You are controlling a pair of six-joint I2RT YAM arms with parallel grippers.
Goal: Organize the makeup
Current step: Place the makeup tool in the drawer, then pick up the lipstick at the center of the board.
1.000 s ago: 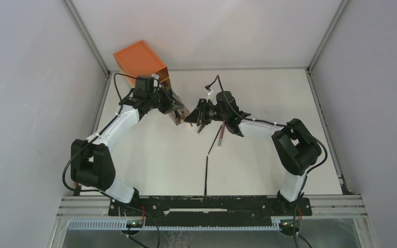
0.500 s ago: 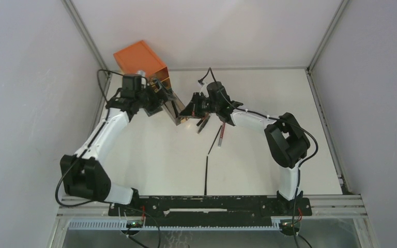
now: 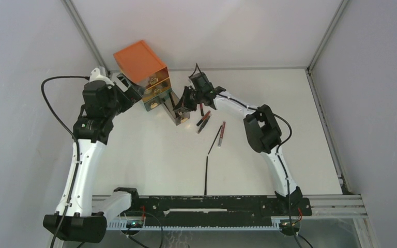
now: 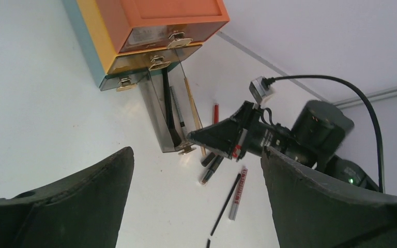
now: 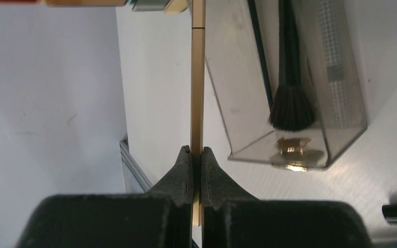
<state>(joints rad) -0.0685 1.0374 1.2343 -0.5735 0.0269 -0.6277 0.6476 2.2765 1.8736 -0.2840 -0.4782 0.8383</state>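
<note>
Lying loose: perhaps six pencils (image 3: 222,133)

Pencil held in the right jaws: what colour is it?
Golden tan along its whole visible length. The pencil shows best in the right wrist view.

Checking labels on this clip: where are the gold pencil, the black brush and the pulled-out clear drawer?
gold pencil (image 5: 197,77), right wrist view, middle of its shaft.
black brush (image 5: 291,106), right wrist view, its bristles.
clear drawer (image 5: 243,103), right wrist view, bare floor near its left wall.
</note>
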